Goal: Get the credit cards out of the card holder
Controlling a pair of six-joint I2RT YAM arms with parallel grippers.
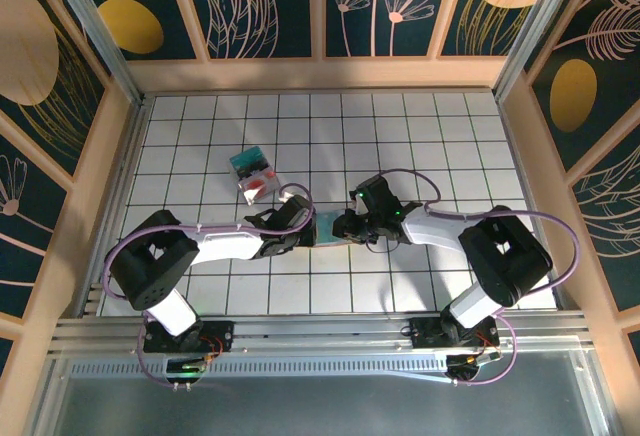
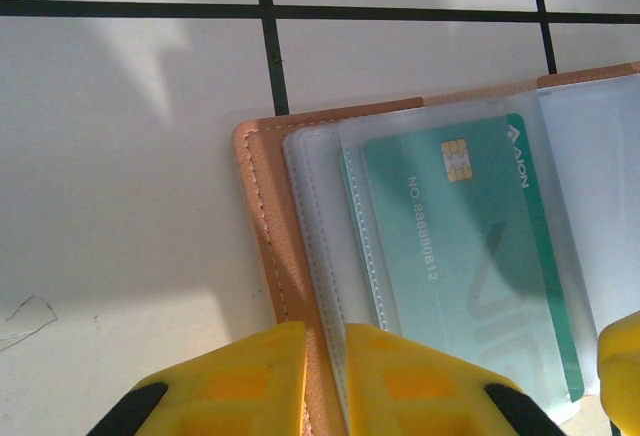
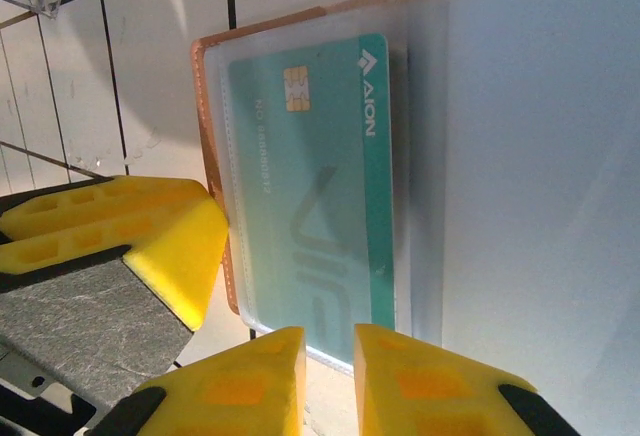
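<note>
In the middle of the table (image 1: 450, 136), the left gripper (image 2: 325, 356) pinches the tan edge of the open card holder (image 2: 262, 216). The right gripper (image 3: 328, 356) has its fingers almost together at the green card (image 3: 320, 186); I cannot tell if it grips. Farther back stands a small clear box (image 1: 252, 174).

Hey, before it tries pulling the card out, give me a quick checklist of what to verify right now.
1. The card holder lies open: ok.
2. The left gripper pinches its tan edge: ok.
3. The green card lies face up in its clear sleeve: ok.
4. The right gripper has hold of the card: cannot tell.
5. The clear box stands apart from the holder: ok.
</note>
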